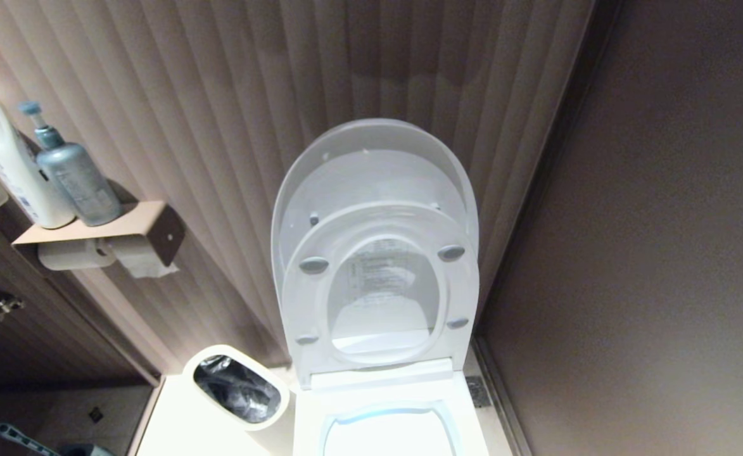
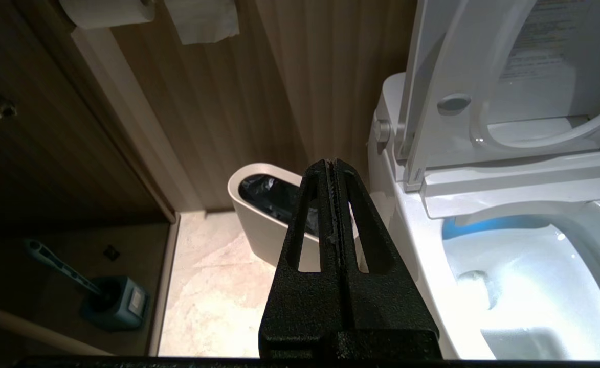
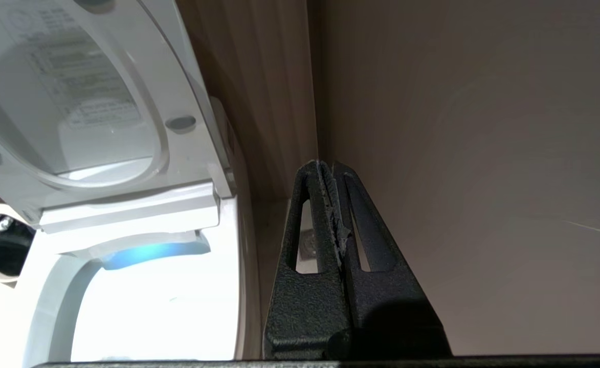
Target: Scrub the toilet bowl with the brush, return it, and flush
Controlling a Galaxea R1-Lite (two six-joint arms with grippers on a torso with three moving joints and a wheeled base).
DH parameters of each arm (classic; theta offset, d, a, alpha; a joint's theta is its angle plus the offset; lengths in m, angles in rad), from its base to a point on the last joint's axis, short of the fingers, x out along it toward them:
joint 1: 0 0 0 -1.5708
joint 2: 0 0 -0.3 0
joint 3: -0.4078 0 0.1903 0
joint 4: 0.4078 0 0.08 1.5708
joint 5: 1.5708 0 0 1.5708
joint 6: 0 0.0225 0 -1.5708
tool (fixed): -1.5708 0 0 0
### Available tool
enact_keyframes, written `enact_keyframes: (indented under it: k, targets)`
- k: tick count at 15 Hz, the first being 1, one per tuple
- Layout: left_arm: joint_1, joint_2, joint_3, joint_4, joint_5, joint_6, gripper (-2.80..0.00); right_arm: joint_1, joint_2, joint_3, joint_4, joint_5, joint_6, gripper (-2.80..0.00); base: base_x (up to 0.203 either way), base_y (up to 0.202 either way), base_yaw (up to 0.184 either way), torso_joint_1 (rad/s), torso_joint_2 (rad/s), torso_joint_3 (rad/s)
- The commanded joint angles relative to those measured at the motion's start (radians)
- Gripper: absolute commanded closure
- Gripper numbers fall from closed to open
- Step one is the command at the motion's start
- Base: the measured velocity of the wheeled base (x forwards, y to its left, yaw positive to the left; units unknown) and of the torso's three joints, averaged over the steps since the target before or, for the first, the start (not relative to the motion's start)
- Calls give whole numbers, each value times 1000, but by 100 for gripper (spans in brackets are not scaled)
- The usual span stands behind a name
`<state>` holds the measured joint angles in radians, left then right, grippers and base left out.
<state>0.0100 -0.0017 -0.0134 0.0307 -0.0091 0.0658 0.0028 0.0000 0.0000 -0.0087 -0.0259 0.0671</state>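
The trash bin (image 2: 525,286) lies behind the left gripper's (image 2: 334,168) closed jaws.

No text can be made out anywhere. A printed label (image 1: 381,278) sits on the inside of the raised lid (image 1: 371,164) at the frame's centre, its lines too small to read. At upper left, the white bottle (image 1: 7,168) carries illegible dark print.
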Motion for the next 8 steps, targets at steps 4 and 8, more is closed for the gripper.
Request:
enact_keyframes:
  k: [4, 8]
  targets:
    - [-1, 3, 1, 0, 0, 2, 0, 0, 0, 0, -1, 0, 0, 0, 0, 0, 0, 3, 1, 202]
    - [1, 3, 1, 0, 0, 2, 0, 0, 0, 0, -2, -3, 7, 0, 0, 0, 0, -59, 43, 29]
